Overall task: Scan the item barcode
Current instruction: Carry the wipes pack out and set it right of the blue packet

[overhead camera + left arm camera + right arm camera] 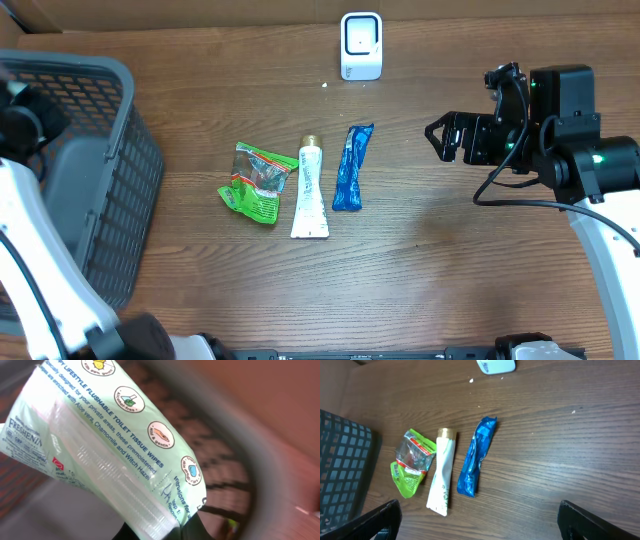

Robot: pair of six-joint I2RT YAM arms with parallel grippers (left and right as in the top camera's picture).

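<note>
Wide wooden table (pixel 420 290), and on its left edge the grey mesh basket (pixel 110 200), with the left gripper up above it. From the left wrist view, the left gripper (pixel 160 532) is clenched on the lower corner of a pale green wipes pack (pixel 110 445). The pack hangs close in front of the lens, with the basket's rim and mesh blurred behind it. So the item is in the grasp but up above the basket, well apart from the scanner. Over on the right, the right gripper (pixel 445 138) hovers above bare wood with its jaws spread wide and nothing between them. Mid-table lie three loose goods side by side: a white tube (pixel 310 190), a blue packet (pixel 352 168) just right of it, and a crumpled green packet (pixel 255 182) to its left. At the far edge stands the small white scanner (pixel 361 45). This looks like the pick-up step just secured. The next move calls for carrying the pack over the basket wall to the table and setting it down. No barcode shows on the visible face, so it may need a rotation
</note>
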